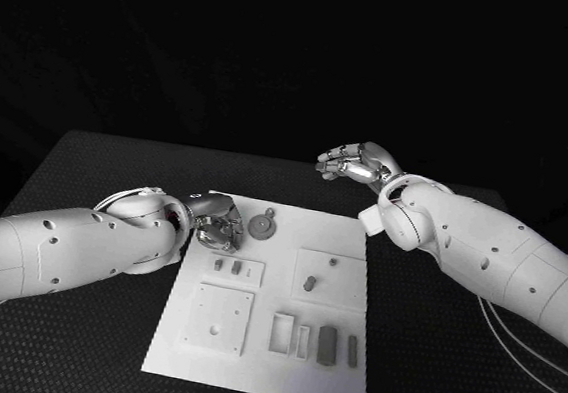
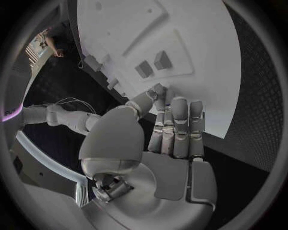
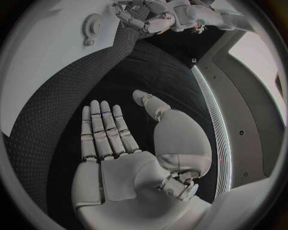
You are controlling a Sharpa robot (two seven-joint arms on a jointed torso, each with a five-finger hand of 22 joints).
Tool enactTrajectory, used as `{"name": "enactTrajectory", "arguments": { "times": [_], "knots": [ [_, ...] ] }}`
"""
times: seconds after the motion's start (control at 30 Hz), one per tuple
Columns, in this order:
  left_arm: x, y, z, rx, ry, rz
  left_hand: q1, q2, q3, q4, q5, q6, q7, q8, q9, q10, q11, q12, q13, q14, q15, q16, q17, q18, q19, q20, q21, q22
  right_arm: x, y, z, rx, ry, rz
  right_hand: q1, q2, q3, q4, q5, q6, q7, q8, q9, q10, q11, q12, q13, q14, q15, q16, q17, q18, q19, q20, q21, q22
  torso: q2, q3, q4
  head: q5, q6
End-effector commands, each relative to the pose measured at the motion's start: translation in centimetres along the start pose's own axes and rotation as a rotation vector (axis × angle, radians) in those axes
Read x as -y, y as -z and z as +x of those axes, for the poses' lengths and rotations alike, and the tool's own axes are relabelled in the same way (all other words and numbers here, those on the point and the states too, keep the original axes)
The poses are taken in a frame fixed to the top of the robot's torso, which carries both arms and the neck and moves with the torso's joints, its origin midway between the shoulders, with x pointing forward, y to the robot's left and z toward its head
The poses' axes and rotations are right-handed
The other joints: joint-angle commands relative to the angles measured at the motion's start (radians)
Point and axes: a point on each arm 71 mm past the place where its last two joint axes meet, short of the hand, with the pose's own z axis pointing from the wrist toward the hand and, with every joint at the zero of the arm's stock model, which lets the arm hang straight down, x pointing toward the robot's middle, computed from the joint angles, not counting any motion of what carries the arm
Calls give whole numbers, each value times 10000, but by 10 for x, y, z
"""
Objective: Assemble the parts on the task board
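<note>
Looks like a part's already been picked up, so I'd call this the moment before a release. The left hand (image 1: 214, 224) sits at the far left corner of the task board (image 1: 262, 380), thumb and index finger pinched together in its wrist view (image 2: 177, 129), a small grey part between them. Fingertips are right at the board's edge, though I can't tell if they're actually touching it. Just beyond those fingertips are two small grey parts (image 2: 153, 64) standing in a raised square block. In the head view the round gear-looking part (image 1: 263, 226) lies just beside that hand, on the side toward the other arm.

The right hand (image 1: 359, 164) is well apart from all of it, held up past the board's far right corner over the black table (image 1: 101, 157). Its wrist view shows the palm open and flat (image 3: 111, 143), fingers straight, holding nothing. The gear (image 3: 91, 24) shows near that view's rim.

Closer to the robot, the board has a square plate (image 1: 218, 319) and a row of slim upright pieces (image 1: 316, 342).

My guess for the next move: the left hand places the small part it holds, which means spreading the fingers to let go. It's small, so the aim has to be tidy.
</note>
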Motion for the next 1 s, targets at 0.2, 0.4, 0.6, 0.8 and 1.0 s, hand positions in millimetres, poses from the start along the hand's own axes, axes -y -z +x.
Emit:
{"name": "enactTrajectory", "arguments": {
  "times": [0.2,0.4,0.6,0.8,1.0],
  "knots": [
    [1,-1,5,-408,-198,-23,9,100,50,10,72,45,4,34,19,70,0,49,17,-53,-46,-1,-15,18,-27,-1035,21,-14,-1,0,2,-127,-16,-66,-19,57,-13,-22,54,-70,257,60,-14,85,19,-53,11,-73,26,39,-11,-166,26,-21,-45,20,-3,-1,2,-18,7],
    [2,-4,10,-999,-559,-393,15,101,53,7,72,45,3,34,19,74,0,44,17,-51,-46,1,-15,17,-27,-1037,23,-16,-1,0,2,-139,-18,-67,-18,55,-12,-23,54,-70,258,61,-15,86,19,-55,11,-74,27,40,-13,-167,27,-21,-50,24,-5,-8,13,-25,-15],
    [5,-7,16,-1129,-626,-372,34,112,40,7,63,31,9,33,20,80,-9,1,12,90,-58,173,54,37,55,-1064,86,-19,-1,0,2,-150,-22,-77,-18,55,-12,-23,54,-70,258,63,-17,86,19,-56,11,-74,27,41,-14,-167,28,-21,-53,27,-3,-10,-2,-28,-34],
    [6,-8,18,-1257,-633,-382,27,113,35,9,63,35,9,36,21,91,-9,0,14,80,-58,177,56,37,59,-1065,91,-21,-1,0,3,-154,-24,-82,-18,53,-13,-24,54,-70,258,63,-18,87,19,-58,11,-74,27,42,-15,-167,29,-21,-57,30,-6,-4,3,-34,-53],
    [4,-7,19,-1394,-645,-423,33,107,33,1,63,49,3,44,25,113,-15,3,19,76,-63,190,60,39,63,-1068,97,-23,-1,0,1,-145,-17,-64,-18,54,-13,-24,54,-71,258,64,-19,87,19,-59,11,-75,27,42,-16,-167,30,-21,-60,33,-7,-3,10,-61,-65]
  ]
}}
